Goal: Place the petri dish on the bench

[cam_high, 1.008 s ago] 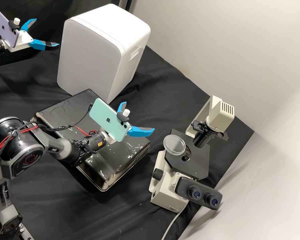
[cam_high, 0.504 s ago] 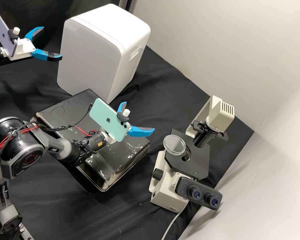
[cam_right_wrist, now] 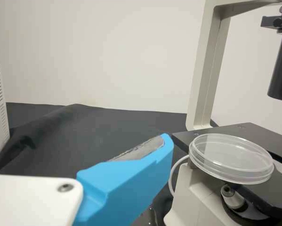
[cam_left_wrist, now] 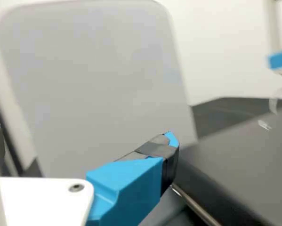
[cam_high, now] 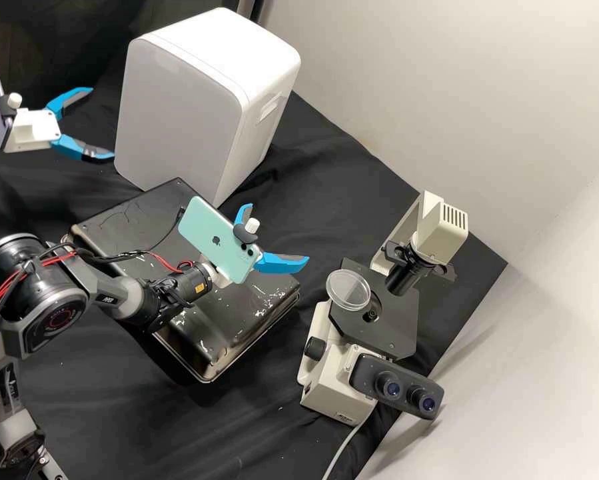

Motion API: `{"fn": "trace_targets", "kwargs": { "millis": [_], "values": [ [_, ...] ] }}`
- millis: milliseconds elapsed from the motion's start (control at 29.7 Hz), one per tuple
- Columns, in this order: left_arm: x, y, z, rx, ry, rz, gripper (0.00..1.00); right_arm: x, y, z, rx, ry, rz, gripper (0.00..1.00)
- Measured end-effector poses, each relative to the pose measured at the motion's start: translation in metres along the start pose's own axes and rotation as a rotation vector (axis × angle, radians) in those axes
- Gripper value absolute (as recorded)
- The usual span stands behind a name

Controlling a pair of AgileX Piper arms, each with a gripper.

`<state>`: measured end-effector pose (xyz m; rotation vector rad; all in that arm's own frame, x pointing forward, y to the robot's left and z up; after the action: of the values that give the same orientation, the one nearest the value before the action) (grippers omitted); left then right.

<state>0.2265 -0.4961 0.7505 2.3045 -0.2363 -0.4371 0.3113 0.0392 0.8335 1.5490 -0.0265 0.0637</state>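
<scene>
Clear, round petri dish (cam_high: 348, 289) sits on matte black stage (cam_high: 396, 327).

1. The gap between the right tool (cam_high: 276, 235) and the petri dish (cam_high: 348, 290) is open air.
2. The microscope (cam_high: 332, 380) raises its black condenser (cam_high: 400, 277) and arm just right of the dish, closing that side.
3. Bare bench (cam_high: 326, 193) lies between the white box (cam_high: 202, 100) and the microscope.
4. The dark tray (cam_high: 246, 327) covers the bench under the right tool.
</scene>
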Motion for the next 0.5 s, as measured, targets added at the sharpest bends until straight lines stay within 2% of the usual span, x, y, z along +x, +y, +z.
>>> {"fn": "trace_targets", "kwargs": {
  "millis": [202,235,269,336,471,504],
  "values": [
    [-0.017,-0.0133,0.024,0.039,-0.104,-0.064,1.00,0.000,0.000,0.000,0.000,0.000,0.000,1.00],
    [-0.021,-0.0154,0.027,0.038,-0.122,-0.075,1.00,0.000,0.000,0.000,0.000,0.000,0.000,1.00],
    [-0.024,-0.0160,0.031,0.043,-0.144,-0.079,1.00,0.000,0.000,0.000,0.000,0.000,0.000,1.00],
    [-0.030,-0.0175,0.036,0.065,-0.175,-0.086,1.00,0.000,0.000,0.000,0.000,0.000,0.000,1.00],
    [-0.042,-0.0198,0.047,0.088,-0.239,-0.097,1.00,0.000,0.000,0.000,0.000,0.000,0.000,1.00],
    [-0.045,-0.0196,0.050,0.088,-0.253,-0.096,1.00,0.000,0.000,0.000,0.000,0.000,0.000,1.00]
  ]
}}
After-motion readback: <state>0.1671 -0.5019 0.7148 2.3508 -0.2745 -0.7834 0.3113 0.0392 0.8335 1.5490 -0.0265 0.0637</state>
